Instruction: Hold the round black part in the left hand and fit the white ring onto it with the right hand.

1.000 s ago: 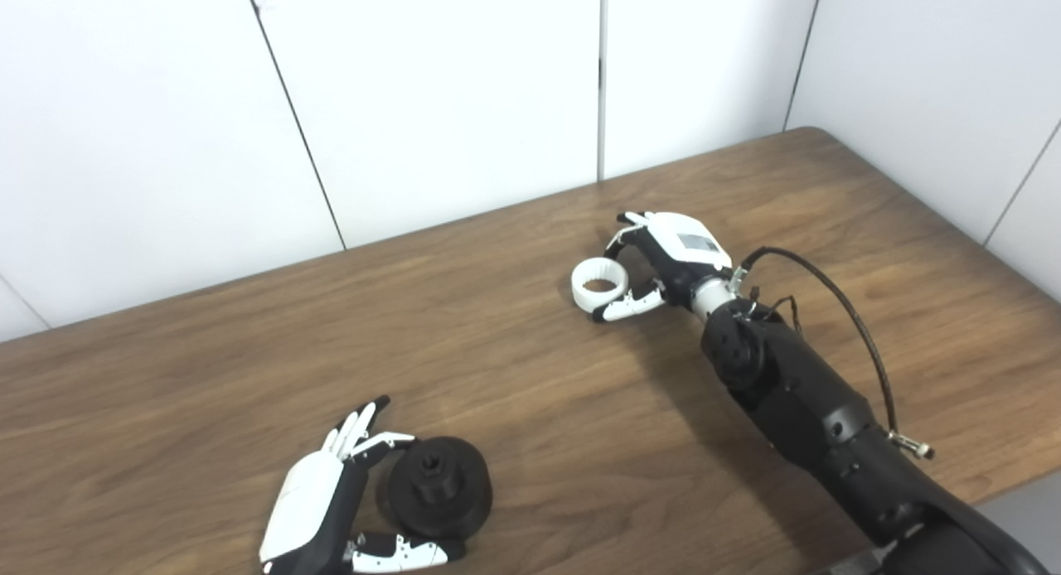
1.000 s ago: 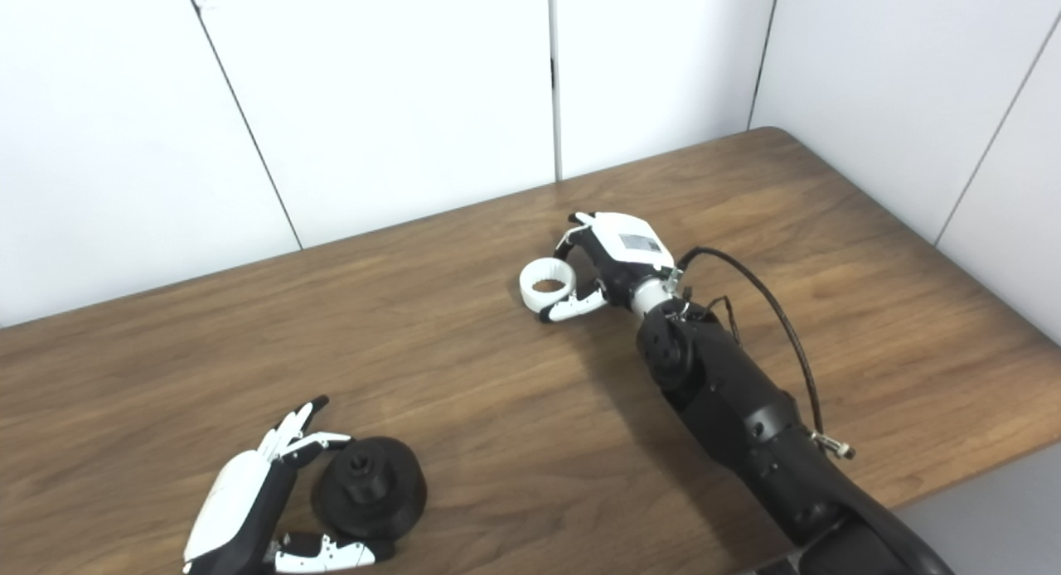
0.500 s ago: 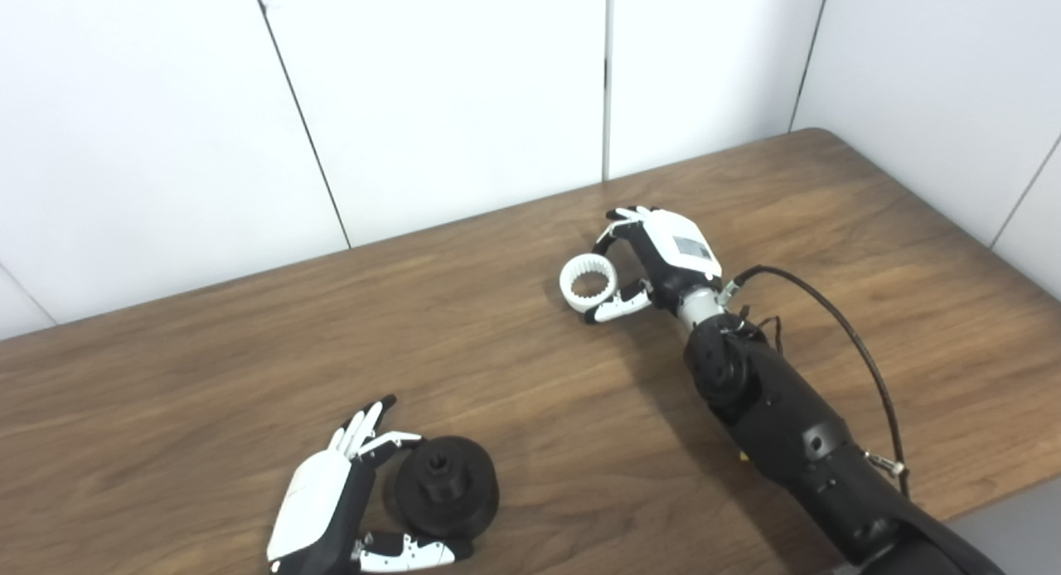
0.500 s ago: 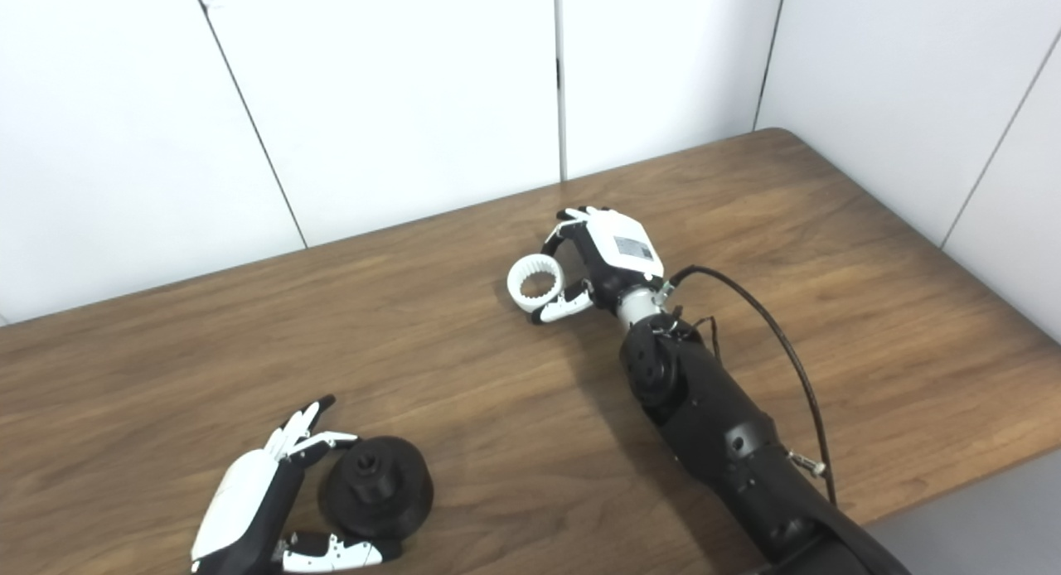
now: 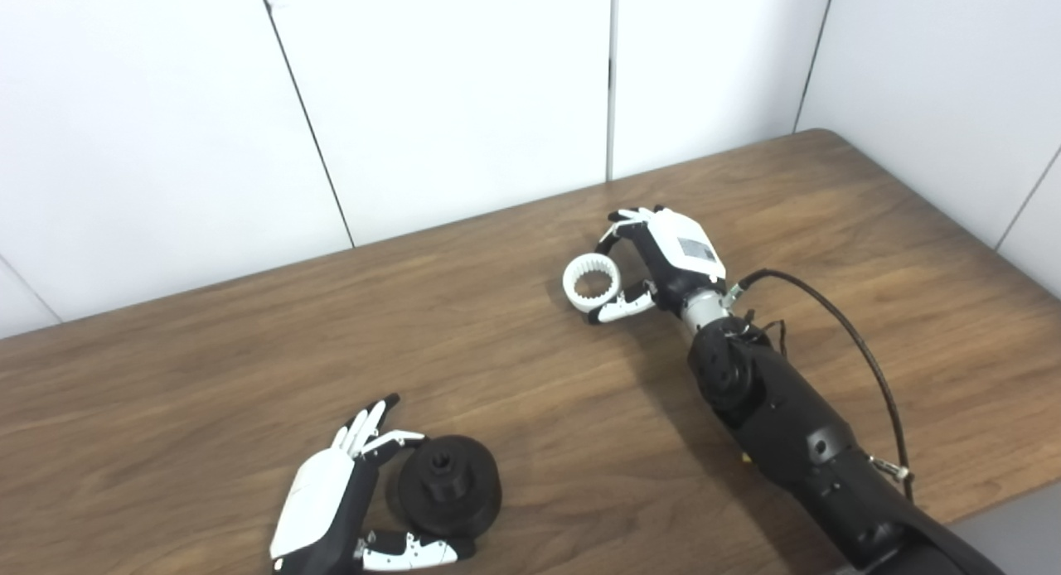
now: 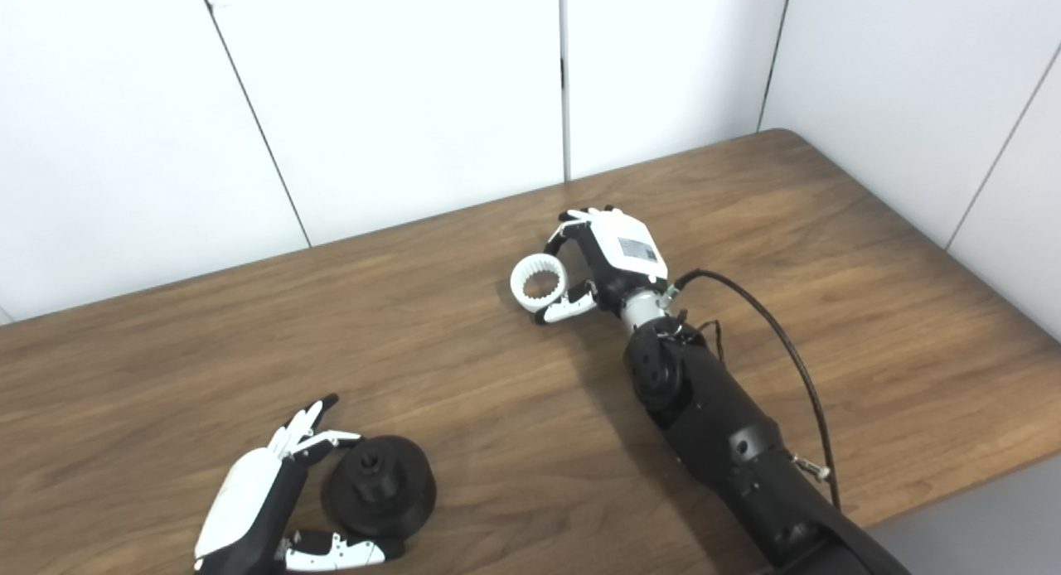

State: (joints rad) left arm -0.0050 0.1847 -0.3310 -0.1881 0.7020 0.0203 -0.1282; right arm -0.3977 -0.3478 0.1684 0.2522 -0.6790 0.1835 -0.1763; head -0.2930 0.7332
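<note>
The round black part [image 5: 448, 485], with a raised hub in its middle, sits on the wooden table [image 5: 207, 368] near the front left. My left hand [image 5: 325, 502] lies just to its left. The fingers curl over its far edge and the thumb reaches under its near edge, loosely cupped and not closed. The white ring [image 5: 592, 280] has teeth inside. It is pinched between the thumb and fingers of my right hand [image 5: 667, 256] at the middle back of the table. The ring is tilted, and its opening faces me.
A black cable [image 5: 858, 347] loops off my right forearm over the table's right side. White wall panels [image 5: 464, 94] stand right behind the table's far edge. The table's right corner lies near the wall at the right.
My right hand has closed on the white ring and tipped it up from lying flat, so its toothed inside shows. The left hand and black part have not moved. The camera shifted slightly.
</note>
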